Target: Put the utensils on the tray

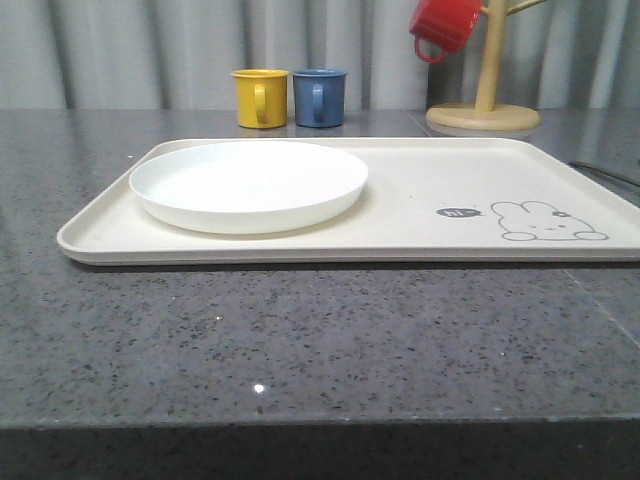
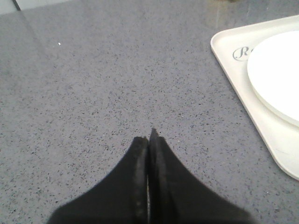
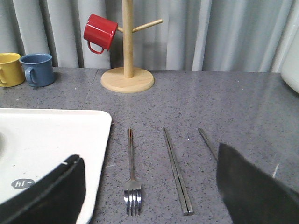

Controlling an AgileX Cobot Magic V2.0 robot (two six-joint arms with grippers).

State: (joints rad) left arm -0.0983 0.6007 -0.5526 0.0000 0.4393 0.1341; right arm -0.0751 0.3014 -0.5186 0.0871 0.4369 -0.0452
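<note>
The grey table carries the cream tray with the white plate on its left part, while right of the tray lie the chopsticks, fork and spoon handle, the right gripper spread wide and empty, the left gripper closed, holding nothing.

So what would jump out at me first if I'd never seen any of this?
Probably the big cream tray on the grey stone table, with a round white plate on its left part and a little rabbit drawing at its right. Beside the tray, a fork and chopsticks lie on the table, between the open right gripper.
</note>
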